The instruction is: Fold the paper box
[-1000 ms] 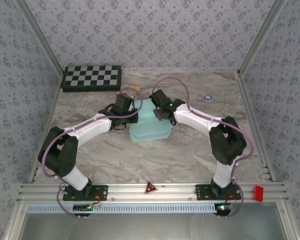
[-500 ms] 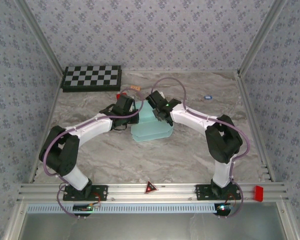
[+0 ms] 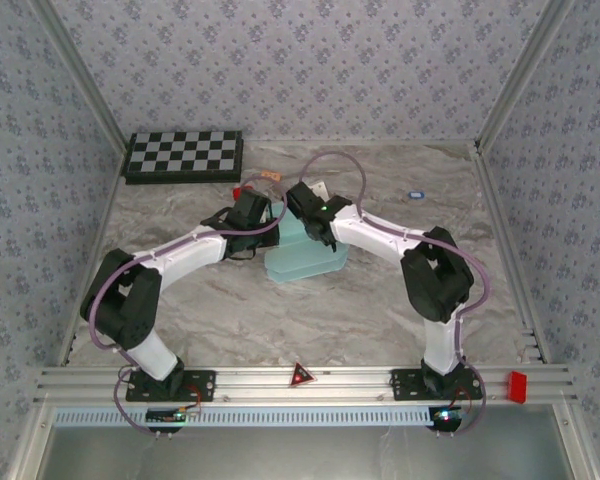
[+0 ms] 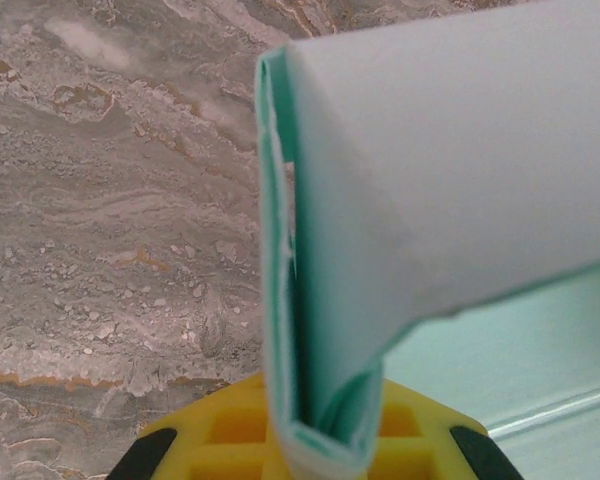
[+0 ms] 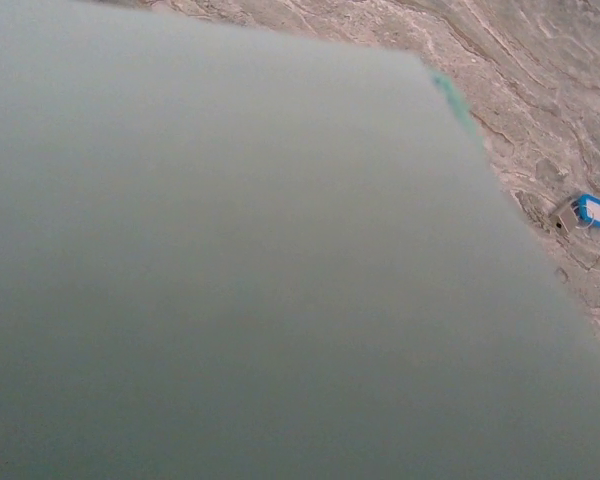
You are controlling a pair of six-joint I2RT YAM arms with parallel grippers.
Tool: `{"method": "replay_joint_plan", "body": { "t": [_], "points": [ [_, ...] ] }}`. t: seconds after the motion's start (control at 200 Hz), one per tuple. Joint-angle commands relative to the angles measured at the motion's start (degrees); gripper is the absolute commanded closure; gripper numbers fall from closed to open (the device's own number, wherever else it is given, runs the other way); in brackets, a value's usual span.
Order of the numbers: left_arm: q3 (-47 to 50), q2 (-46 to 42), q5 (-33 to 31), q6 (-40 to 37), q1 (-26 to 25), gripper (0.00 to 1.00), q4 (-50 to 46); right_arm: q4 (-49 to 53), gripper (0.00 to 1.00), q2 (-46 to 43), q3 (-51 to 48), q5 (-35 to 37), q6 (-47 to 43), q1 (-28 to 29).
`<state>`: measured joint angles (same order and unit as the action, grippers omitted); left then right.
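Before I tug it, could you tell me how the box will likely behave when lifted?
Probably floppy: the box is thin card, curling over above the left pincer. Likely light for its size, and its folds suggest it creases easily.

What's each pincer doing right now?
Left pincer: closed, pinching a folded edge of the paper box.
Right pincer: at the paper box; cannot be told.

We see the paper box (image 3: 305, 262) lying mid-tabletop (image 3: 380, 310), with the left hand (image 3: 255, 222) at its left edge and the right hand (image 3: 310, 215) over its far side. The checkerboard (image 3: 185, 155) lies behind, in the far left corner, and a small tag (image 3: 416, 195) lies far right.
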<state>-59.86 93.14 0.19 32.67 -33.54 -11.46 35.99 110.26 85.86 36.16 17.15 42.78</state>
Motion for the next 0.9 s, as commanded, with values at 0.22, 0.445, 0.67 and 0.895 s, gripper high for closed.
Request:
{"method": "replay_joint_plan", "body": {
  "t": [0.22, 0.445, 0.67, 0.895],
  "points": [
    [-1.93, -0.4, -2.81, -1.14, 0.29, 1.0, -2.11, 11.2, 0.9, 3.34, 1.66, 10.14, 2.9, -1.23],
    [-1.99, -0.42, -3.17, -1.12, 0.27, 1.0, -2.33, 11.99, 0.9, 3.66, 1.67, 11.28, 3.97, -1.47],
    [-2.1, -0.18, -3.53, -0.94, 0.3, 1.0, -2.69, 12.73, 0.89, 3.58, 1.59, 11.42, 4.78, -1.89],
    [-2.19, 0.23, -2.92, -0.87, 0.26, 1.0, -2.21, 4.87, 0.87, 0.22, -0.96, 3.89, -1.13, -0.64]
  ]
}}
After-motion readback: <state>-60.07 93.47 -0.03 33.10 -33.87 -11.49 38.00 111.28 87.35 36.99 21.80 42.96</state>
